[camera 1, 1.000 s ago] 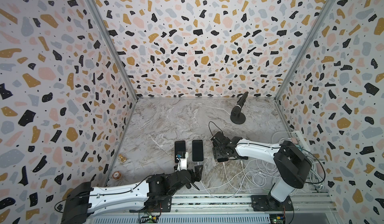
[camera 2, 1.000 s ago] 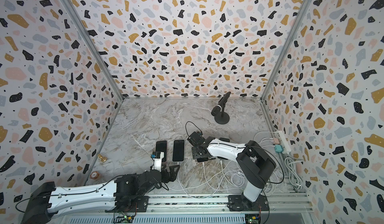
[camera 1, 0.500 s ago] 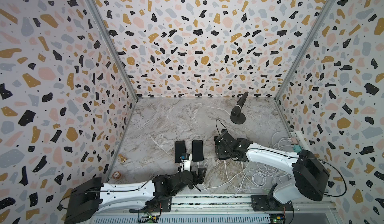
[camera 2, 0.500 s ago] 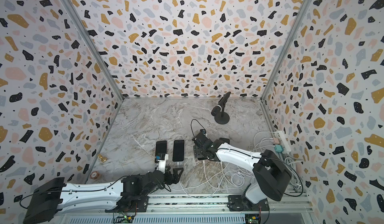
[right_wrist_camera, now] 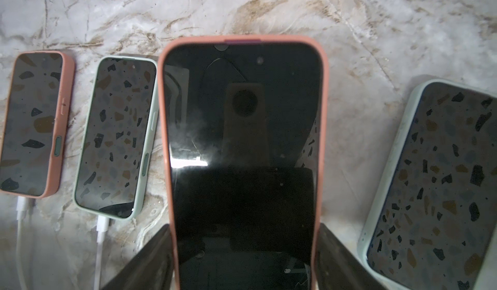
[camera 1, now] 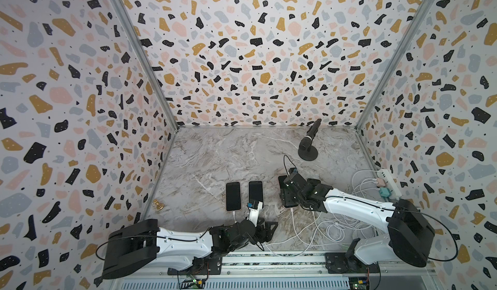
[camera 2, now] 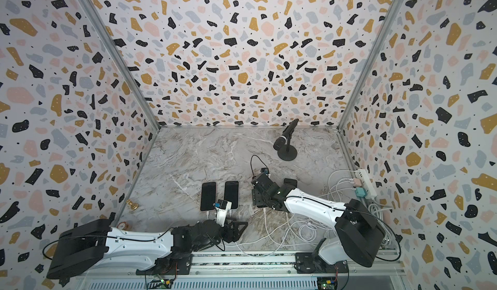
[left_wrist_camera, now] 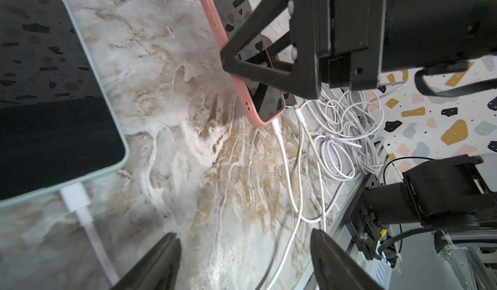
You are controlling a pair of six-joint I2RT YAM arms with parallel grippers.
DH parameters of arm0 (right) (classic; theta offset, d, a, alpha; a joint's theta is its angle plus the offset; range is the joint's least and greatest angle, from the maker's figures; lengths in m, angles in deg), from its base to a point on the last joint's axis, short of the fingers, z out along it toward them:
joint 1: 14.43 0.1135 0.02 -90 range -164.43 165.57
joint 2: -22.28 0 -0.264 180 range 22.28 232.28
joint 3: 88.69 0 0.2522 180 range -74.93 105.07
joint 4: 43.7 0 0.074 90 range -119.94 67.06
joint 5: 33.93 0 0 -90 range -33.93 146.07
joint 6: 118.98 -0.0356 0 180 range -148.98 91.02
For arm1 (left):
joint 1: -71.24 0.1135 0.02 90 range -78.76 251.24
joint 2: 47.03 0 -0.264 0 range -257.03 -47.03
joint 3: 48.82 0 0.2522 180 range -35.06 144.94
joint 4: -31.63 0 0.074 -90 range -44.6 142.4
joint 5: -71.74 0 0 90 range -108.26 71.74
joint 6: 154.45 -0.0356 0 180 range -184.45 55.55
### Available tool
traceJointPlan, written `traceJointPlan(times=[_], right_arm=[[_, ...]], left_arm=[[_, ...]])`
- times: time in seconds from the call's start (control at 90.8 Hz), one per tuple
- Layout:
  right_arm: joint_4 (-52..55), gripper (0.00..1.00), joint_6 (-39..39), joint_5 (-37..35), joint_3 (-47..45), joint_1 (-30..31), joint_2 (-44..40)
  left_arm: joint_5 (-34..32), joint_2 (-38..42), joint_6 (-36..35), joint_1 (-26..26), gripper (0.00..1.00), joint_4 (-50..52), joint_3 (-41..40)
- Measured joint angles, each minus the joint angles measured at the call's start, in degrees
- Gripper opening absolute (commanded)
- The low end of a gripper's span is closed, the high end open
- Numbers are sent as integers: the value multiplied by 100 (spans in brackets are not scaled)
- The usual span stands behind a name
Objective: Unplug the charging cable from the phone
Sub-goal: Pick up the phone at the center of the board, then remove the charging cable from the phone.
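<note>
Right claw [right_wrist_camera: 243,231] grips the pink-cased phone [right_wrist_camera: 242,108]; left claw [left_wrist_camera: 243,235], spread empty near its thin white charging cable [left_wrist_camera: 286,165], could miss the plug [left_wrist_camera: 277,132].

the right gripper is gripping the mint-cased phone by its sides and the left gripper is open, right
Wrong phone: the right gripper grips the pink-cased phone by its sides, as the right wrist view shows. The left gripper is open.

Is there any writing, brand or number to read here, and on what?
Nothing readable.
The tilted pink phone and the other phone screens are dark, showing only reflections.
Any print on the power strip is too small to read.
</note>
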Motion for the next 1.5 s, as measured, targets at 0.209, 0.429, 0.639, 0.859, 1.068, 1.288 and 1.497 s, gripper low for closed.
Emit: traceJointPlan(times=[0.209, 0.429, 0.639, 0.859, 1.068, 1.288, 1.497], right_arm=[[-20, 0, 0, 0, 0, 24, -20], [-15, 0, 2, 0, 0, 28, -33], [-15, 0, 2, -2, 0, 37, -177], [-42, 0, 4, -4, -44, 39, -330], [-83, 0, 0, -46, -144, 42, -466], [-83, 0, 2, -66, -166, 44, -472], [-79, 0, 39, -87, -166, 50, -538]], left_arm=[[46, -643, -179, -225, 69, -398, 118], [186, -1268, -319, -251, 65, -789, 365], [304, -1604, -459, -254, 68, -1108, 533], [437, -2197, -472, -254, 69, -1679, 717], [573, -2618, -474, -254, 67, -2194, 719], [605, -2736, -483, -254, 62, -2378, 826], [732, -2940, -525, -177, 55, -2514, 984]])
